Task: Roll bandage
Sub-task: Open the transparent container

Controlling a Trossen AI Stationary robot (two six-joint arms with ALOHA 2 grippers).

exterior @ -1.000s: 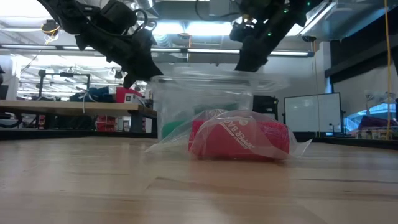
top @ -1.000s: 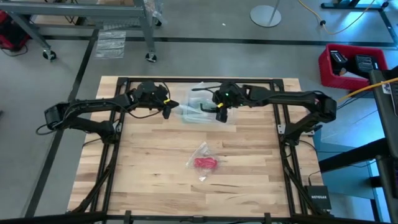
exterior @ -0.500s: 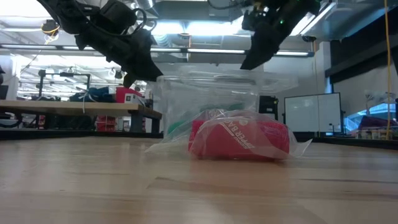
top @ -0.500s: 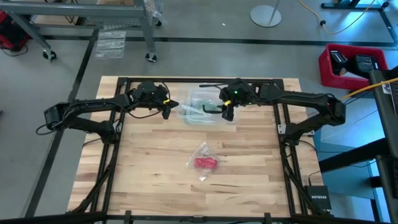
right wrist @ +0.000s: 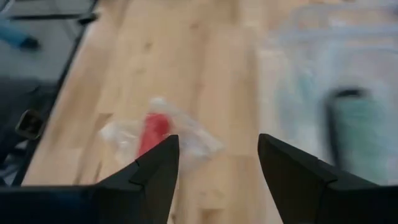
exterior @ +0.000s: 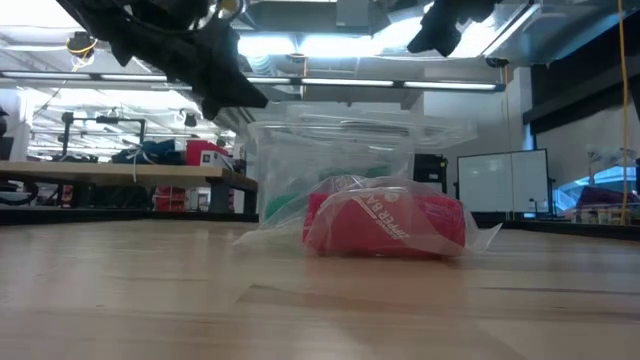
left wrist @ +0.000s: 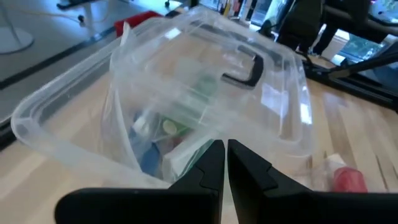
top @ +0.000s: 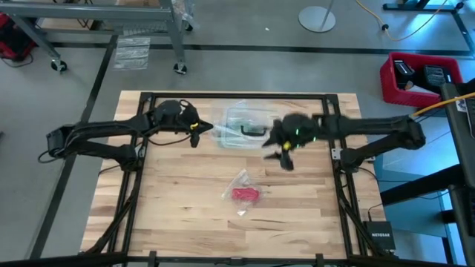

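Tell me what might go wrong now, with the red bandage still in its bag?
The bandage is sealed inside a thin clear bag, so the open right gripper might pinch only slippery plastic and drag it across the table. The shut left gripper sits close against the clear box and could nudge it if that arm swings.

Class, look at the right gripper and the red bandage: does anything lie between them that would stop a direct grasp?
Yes. The bandage is sealed inside a small clear plastic bag on the table, so the open right gripper would meet plastic first. Nothing else lies between them.
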